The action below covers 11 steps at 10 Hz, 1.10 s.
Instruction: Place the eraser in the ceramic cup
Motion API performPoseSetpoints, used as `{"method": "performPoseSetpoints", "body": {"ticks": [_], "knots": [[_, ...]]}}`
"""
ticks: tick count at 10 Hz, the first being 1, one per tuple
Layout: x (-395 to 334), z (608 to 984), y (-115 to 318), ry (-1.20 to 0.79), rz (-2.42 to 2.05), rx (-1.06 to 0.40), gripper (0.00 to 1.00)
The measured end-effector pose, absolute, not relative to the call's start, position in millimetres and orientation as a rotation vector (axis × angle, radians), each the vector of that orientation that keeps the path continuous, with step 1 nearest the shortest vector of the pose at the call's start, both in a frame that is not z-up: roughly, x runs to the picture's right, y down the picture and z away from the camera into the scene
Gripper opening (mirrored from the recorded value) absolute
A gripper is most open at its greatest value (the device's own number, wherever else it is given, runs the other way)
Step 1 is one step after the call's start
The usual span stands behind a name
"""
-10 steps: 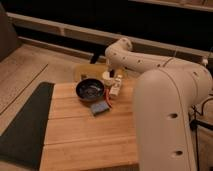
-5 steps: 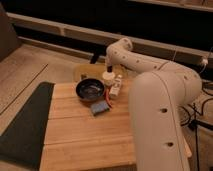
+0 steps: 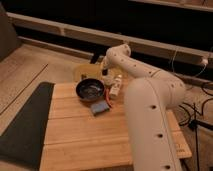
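Arm swings slightly nearer since second ago; tool [image 3: 105,71] now over far desk [image 3: 90,135] edge beside dark bowl [image 3: 90,90]. Tool state: cannot tell. Eraser, ceramic cup indistinct; placement unconfirmed.

White arm stretched forward, elbow bent; claw [image 3: 105,71] pointing down at far end.

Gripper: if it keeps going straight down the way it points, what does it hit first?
Likely the ceramic cup right under the gripper, beside the dark bowl; depth is unclear, so it could reach the wooden table instead.
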<state>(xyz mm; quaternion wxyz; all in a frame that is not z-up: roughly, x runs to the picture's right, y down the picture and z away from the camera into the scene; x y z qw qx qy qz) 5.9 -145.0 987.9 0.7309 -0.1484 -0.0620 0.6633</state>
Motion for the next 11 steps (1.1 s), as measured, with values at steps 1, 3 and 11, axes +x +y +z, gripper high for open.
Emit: {"method": "performPoseSetpoints", "body": {"ticks": [1,3,11], "knots": [[9.2,989.0,-147.1,-0.138,1.457,-0.327,0.00],[17.3,989.2,-148.6,-0.131,1.463,-0.324,0.14],[16.8,979.5,-130.2,-0.118,1.480,-0.381,0.80]]}}
